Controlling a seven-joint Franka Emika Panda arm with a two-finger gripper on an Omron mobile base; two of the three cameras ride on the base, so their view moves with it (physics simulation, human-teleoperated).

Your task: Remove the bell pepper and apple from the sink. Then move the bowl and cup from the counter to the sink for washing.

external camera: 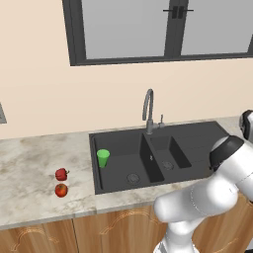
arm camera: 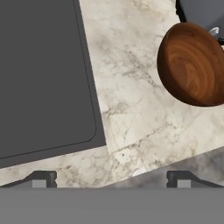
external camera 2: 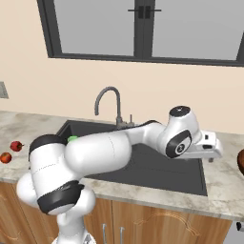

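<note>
even, bright rendered light; soft faint shadows, no glare, slightly soft focus.

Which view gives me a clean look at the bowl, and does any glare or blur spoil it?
Hand view: bowl sharp, wood grain plain, soft even light, no glare; its right side is cut by the frame. Right base view: only a brown sliver at the edge. Left base view: crisp, flat lighting, faint shadows.

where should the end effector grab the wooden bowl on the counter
Probably the rim. The wooden bowl sits upright and open-side up on the counter beside the sink, and it looks too wide to span whole. Come down from above with the open end effector, one finger inside the wall and one outside, on the rim edge nearest the sink.
</note>
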